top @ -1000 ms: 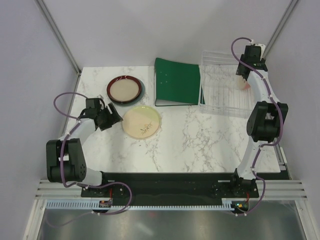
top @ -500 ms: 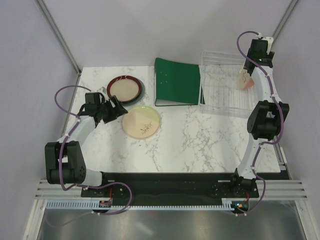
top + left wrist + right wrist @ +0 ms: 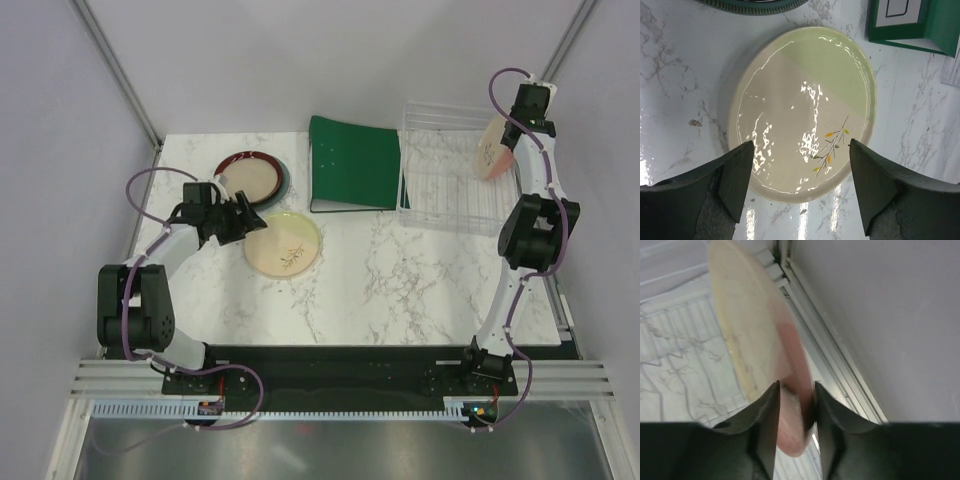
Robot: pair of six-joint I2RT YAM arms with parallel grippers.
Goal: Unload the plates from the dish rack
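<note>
My right gripper [image 3: 512, 128] is shut on the rim of the cream-and-pink plate [image 3: 490, 147] and holds it on edge above the right end of the clear dish rack [image 3: 445, 180]; the right wrist view shows the plate [image 3: 760, 350] pinched between the fingers [image 3: 767, 415]. My left gripper [image 3: 250, 222] is open, its fingers [image 3: 740, 170] spread over the near edge of the cream sprig plate [image 3: 805, 110], which lies flat on the table [image 3: 284, 243]. The dark-red-rimmed plate [image 3: 249, 178] rests on the slate grey plate [image 3: 285, 184] at back left.
A flat green binder [image 3: 355, 162] lies between the stacked plates and the rack, its corner also in the left wrist view [image 3: 920, 22]. A frame post and grey wall stand close behind the right gripper.
My right gripper has moved to the right and closed on the cream-and-pink plate. My left gripper has moved right, toward the sprig plate's edge.
</note>
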